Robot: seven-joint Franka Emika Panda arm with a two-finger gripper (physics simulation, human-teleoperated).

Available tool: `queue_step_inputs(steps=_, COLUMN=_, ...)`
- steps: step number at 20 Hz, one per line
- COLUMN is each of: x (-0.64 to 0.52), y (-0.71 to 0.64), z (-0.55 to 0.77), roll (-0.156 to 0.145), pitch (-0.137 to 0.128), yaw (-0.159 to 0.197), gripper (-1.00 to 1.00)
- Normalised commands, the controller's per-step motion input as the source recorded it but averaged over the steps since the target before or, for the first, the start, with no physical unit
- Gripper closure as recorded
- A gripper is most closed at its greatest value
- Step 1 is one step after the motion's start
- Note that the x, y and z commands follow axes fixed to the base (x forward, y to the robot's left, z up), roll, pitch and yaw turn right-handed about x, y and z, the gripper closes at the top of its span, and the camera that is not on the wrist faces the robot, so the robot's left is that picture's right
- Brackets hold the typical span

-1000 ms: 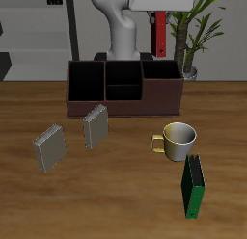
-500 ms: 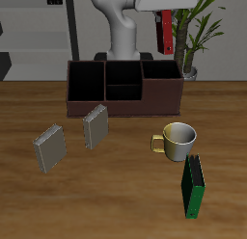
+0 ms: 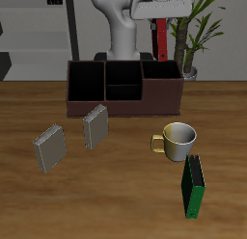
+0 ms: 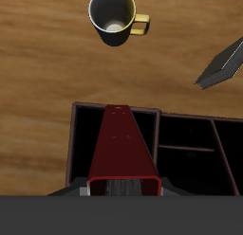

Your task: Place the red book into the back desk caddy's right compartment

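Note:
My gripper (image 3: pixel 160 19) is shut on the red book (image 3: pixel 159 40), which hangs upright below it, high above the back of the table. The book hangs over the right compartment (image 3: pixel 160 69) of the back desk caddy (image 3: pixel 123 106), well clear of its rim. In the wrist view the red book (image 4: pixel 121 152) runs out from the gripper (image 4: pixel 121 189), with the black-lined right compartment (image 4: pixel 87 135) under it and the caddy's rim (image 4: pixel 180 113) around it.
A cream mug (image 3: pixel 178 140) and a green book (image 3: pixel 193 185) stand nearer the table's front edge. Two grey books (image 3: pixel 50 146) (image 3: pixel 95 125) stand before the caddy. A potted plant (image 3: pixel 193 31) is behind the caddy's end, near the gripper.
The book swung to a tilt half a second ago and now hangs upright again. The gripper shifted slightly sideways over the caddy's end section.

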Motion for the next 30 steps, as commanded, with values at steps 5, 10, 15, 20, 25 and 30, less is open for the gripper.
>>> queue_step_inputs(steps=5, x=0.02, y=-0.03, z=-0.14, roll=0.006, pitch=0.062, yaw=-0.012, gripper=1.0)
queue_step_inputs(steps=10, x=0.02, y=0.05, z=-0.14, roll=0.014, pitch=0.039, yaw=0.007, gripper=1.0)
queue_step_inputs(steps=15, x=0.03, y=0.08, z=-0.1, roll=0.021, pitch=0.045, yaw=-0.001, gripper=1.0)
queue_step_inputs(steps=20, x=0.06, y=0.07, z=-0.09, roll=0.022, pitch=0.04, yaw=-0.004, gripper=1.0)
queue_step_inputs(steps=25, x=0.04, y=0.05, z=-0.13, roll=0.018, pitch=0.027, yaw=0.004, gripper=1.0)
queue_step_inputs(steps=30, x=0.01, y=0.04, z=-0.16, roll=0.018, pitch=0.033, yaw=-0.007, gripper=1.0)
